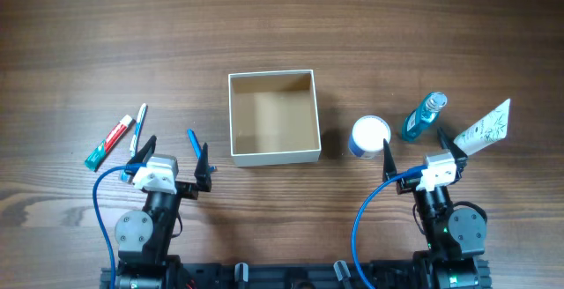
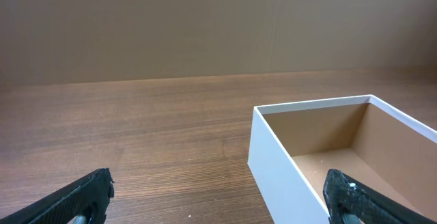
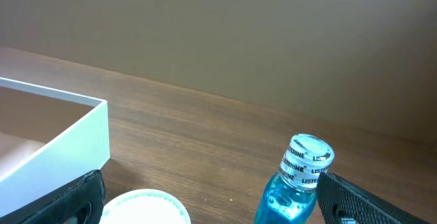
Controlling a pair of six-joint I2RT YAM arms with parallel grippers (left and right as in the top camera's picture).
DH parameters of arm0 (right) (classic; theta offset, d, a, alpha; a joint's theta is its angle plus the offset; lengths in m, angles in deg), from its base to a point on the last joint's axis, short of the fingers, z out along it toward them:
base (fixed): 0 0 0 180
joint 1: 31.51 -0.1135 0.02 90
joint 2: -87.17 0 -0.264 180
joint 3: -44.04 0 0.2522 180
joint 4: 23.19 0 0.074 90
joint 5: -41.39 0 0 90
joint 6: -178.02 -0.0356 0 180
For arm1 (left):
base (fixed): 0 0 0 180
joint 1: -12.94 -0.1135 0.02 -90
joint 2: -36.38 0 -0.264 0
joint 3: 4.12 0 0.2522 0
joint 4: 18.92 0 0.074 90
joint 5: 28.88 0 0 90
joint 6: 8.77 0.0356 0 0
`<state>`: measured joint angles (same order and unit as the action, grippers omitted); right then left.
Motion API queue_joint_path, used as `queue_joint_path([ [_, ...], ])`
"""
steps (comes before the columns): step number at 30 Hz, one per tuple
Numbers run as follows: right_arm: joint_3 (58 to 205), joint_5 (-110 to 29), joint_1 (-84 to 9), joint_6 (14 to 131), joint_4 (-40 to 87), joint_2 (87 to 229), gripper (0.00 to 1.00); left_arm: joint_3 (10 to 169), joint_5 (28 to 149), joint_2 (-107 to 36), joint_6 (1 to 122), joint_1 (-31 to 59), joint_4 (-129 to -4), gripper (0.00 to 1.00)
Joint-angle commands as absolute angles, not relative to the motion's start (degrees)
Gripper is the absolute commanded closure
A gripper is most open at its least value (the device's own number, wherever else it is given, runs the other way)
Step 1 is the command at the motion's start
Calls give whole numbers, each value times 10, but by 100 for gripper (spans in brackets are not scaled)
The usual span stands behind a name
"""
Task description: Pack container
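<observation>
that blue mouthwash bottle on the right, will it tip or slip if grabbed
The blue mouthwash bottle seems to stand upright, tall and narrow, so a push near its white cap would probably tip it. Its clear plastic looks smooth, so perhaps slippery. It looks full of liquid, so likely fairly heavy for its size.

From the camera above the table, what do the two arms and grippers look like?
Both arms look alike: grey, rounded joint housings. The left gripper and right gripper each have a white block and two thin, pointed black fingers. A blue cable loops beside each arm. In the wrist views the fingers are matte black, slightly rough. I can read no markings.
</observation>
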<state>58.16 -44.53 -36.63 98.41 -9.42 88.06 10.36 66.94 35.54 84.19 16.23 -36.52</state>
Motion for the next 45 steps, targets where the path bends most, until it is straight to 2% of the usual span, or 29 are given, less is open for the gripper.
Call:
queue_joint_path([
  [1,581,-440,-367,985,-96,878,0,100,668,360,853,165,-366,0],
  [41,581,-429,-367,983,-99,878,0,100,668,360,853,165,-365,0],
  [42,581,-412,-367,978,-102,878,0,100,666,360,853,164,-364,0],
  [45,582,-395,-367,865,-101,885,0,100,666,360,853,164,-365,0],
])
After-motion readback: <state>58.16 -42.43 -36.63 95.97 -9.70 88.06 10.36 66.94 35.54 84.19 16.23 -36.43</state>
